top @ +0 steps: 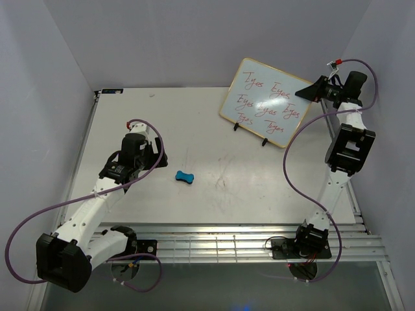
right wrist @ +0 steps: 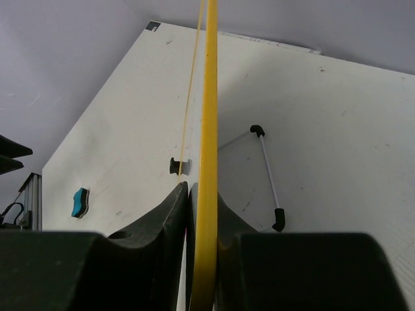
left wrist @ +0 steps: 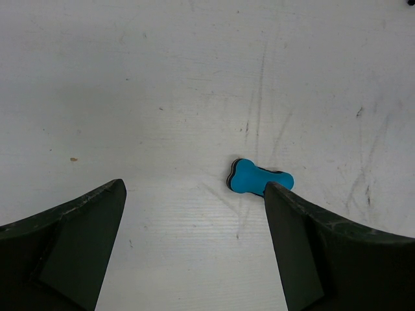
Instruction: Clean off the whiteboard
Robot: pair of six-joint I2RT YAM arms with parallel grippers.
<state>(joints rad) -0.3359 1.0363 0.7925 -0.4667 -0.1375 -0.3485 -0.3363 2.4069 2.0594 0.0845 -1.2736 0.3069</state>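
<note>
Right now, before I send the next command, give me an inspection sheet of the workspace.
Surface: white table, scuffed with faint marks.
Job's things: whiteboard stands on its wire feet at the far right, covered in red handwriting, not yet erased. The blue eraser lies flat mid-table, untouched.
Clutter: nothing seen.
Grippers: left gripper is open and short of the eraser. The right gripper is shut on the whiteboard's yellow frame edge.
Cables: purple cables loop from both arms; the right one hangs over the table.
Surroundings: plain walls on three sides, and a metal rail along the near edge.
</note>
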